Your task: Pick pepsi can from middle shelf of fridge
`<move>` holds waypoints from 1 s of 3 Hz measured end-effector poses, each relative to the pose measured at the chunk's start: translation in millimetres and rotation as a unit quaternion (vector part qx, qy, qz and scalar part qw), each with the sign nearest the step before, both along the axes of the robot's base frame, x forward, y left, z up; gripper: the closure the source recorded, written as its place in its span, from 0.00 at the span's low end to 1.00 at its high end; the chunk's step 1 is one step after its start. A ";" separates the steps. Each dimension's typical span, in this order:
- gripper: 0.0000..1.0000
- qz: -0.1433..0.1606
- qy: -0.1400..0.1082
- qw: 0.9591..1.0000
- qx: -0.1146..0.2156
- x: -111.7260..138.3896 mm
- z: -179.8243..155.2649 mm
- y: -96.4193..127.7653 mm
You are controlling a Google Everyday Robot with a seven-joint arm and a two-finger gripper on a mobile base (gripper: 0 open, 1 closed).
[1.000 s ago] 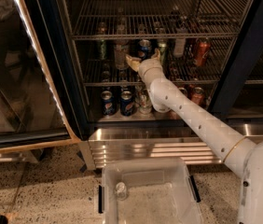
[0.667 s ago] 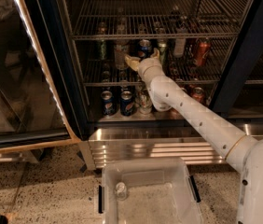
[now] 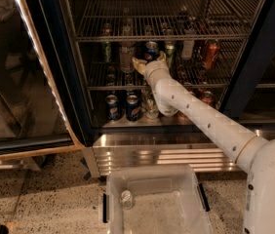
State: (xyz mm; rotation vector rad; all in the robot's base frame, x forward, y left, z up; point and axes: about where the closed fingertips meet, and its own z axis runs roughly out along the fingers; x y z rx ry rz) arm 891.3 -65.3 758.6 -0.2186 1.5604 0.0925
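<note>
The fridge (image 3: 64, 82) stands open in the camera view. The pepsi can (image 3: 151, 48), dark blue with a silver top, stands on the middle shelf (image 3: 103, 84), a dark wire rack. My gripper (image 3: 150, 61) is reached into the fridge at that shelf, right in front of the can. Its beige fingers (image 3: 138, 65) are spread open, one on each side of the can's lower part, which they hide. I cannot tell whether they touch the can.
On the same shelf stand a clear bottle (image 3: 127, 56), green cans (image 3: 169, 50) and an orange-red can (image 3: 210, 53). Two more blue cans (image 3: 132, 107) stand on the rack below. The glass door (image 3: 20, 67) hangs open at left. A clear plastic bin (image 3: 157, 199) sits below the steel ledge (image 3: 142, 150).
The gripper has stayed about where it was, in front of the pepsi can. The cans have not moved.
</note>
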 end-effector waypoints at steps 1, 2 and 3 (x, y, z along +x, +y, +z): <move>0.27 -0.028 0.001 1.000 -0.003 2.1 -4.8 -8.5; 0.27 -0.055 -0.001 0.998 -0.007 3.5 -7.1 -18.0; 0.28 -0.064 -0.011 0.998 -0.017 19.7 1.8 -21.8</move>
